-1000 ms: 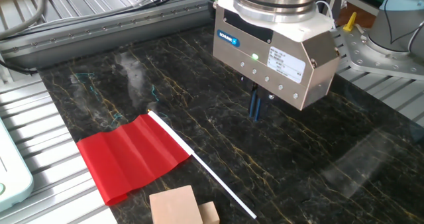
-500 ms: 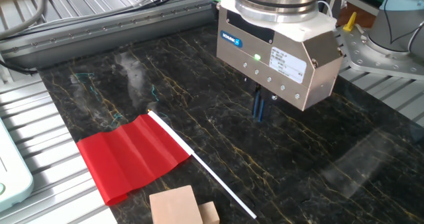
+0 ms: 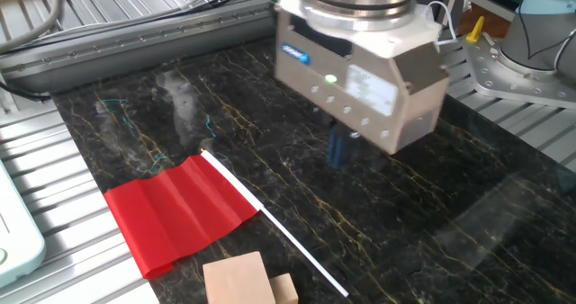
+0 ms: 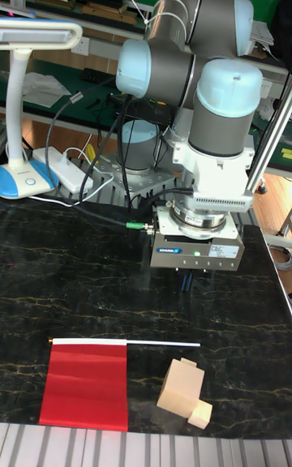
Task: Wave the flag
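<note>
Shifting left since half a second ago, the gripper (image 3: 337, 149) body is motion-blurred in the fixed view; flag and blocks lie where they were.

One dark marble table (image 3: 432, 241) carries everything. One UR5 arm (image 4: 219, 94) hangs over its middle, gripper pointing down, above the surface. Blue fingers (image 4: 187, 281) sit close together with nothing between them; the exact gap cannot be told, blur in one view and too small in the other.

One flag (image 3: 180, 212) lies flat at the near left of the table, red cloth spread out, its white stick (image 3: 297, 250) running along the cloth's edge and sticking out past it toward the wooden blocks (image 4: 183, 390). Three pale blocks, one bigger and two small, touching each other, just beside the stick's free end. Gripper is well apart from the flag, beyond it and somewhat to the right in the fixed view.

Step in hand, as a judgement: approach, no grasp yet. Next move likely calls for travelling over the bare part of the stick, opening, descending, and closing on the thin stick without bumping the blocks.

One desk lamp (image 4: 32, 37) stands at far left, off the table.
</note>
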